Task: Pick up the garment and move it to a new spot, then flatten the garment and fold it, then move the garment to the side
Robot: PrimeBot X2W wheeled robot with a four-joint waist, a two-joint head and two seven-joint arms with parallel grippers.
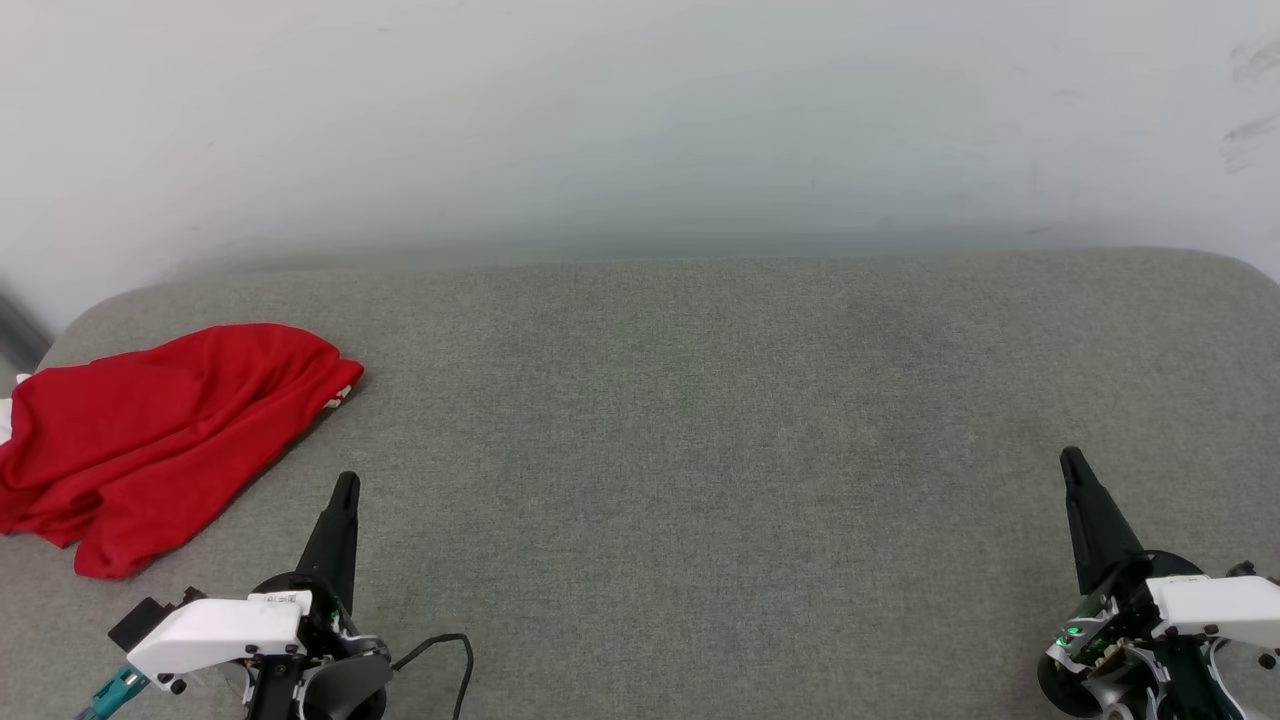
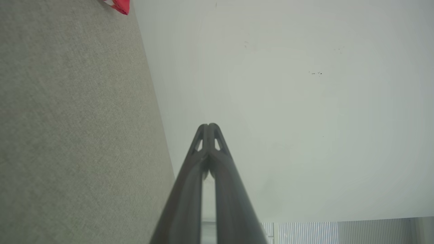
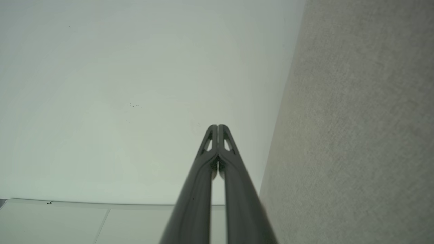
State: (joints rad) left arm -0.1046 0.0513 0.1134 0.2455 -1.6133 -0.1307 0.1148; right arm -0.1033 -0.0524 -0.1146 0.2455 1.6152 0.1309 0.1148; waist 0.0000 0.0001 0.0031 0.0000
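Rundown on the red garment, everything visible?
The garment is red, soft-looking cloth, crumpled in a loose heap with deep folds, not flat. White trim peeks out at its right corner and left edge. It lies on the grey fabric surface at the robot's left, cut by the frame edge. The left end effector, shut, stands apart from it.
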